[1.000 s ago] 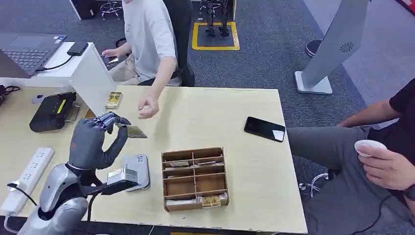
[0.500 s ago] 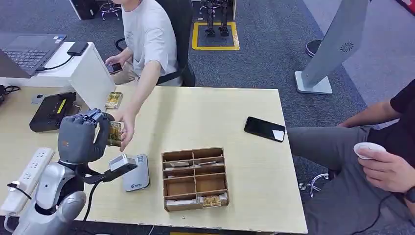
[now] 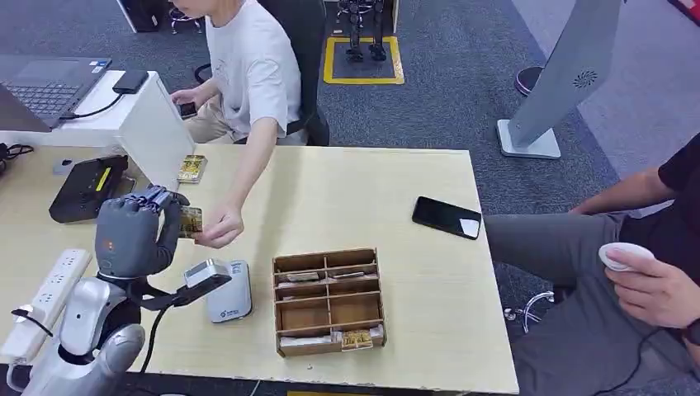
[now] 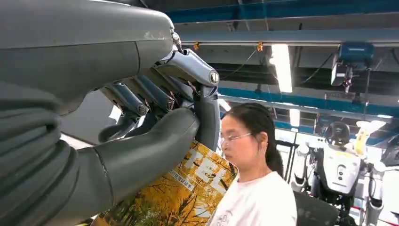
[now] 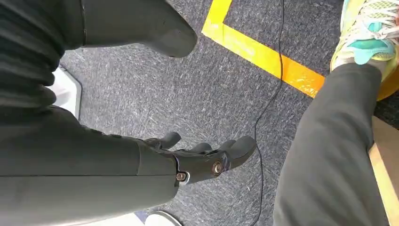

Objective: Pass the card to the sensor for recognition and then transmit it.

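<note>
The fingers [image 4: 207, 117] of the left hand [image 3: 132, 235] are curled around a yellow card [image 3: 191, 221], thumb pressing on its printed face; in the left wrist view the card [image 4: 179, 193] shows an autumn-leaf picture under the thumb. A person's hand [image 3: 219, 228] touches the card's far edge, on the side away from the robot. The left hand is raised above the worktop [image 3: 371, 190], just behind the grey card sensor [image 3: 227, 289] that lies flat there. To the right of the sensor stands a wooden compartment box [image 3: 328, 300] with cards in several slots. Farther right of the sensor, well apart, lies a black phone [image 3: 446, 217]. Left of the sensor are a white power strip [image 3: 49, 293] and, farther back, a black device [image 3: 87, 188]. Another yellow card [image 3: 191, 168] lies behind the sensor near the worktop's back edge. The right hand [image 5: 207, 160] hangs over grey carpet [image 5: 141, 94], fingers loosely spread and holding nothing, beside a person's dark trouser leg [image 5: 329, 150].
</note>
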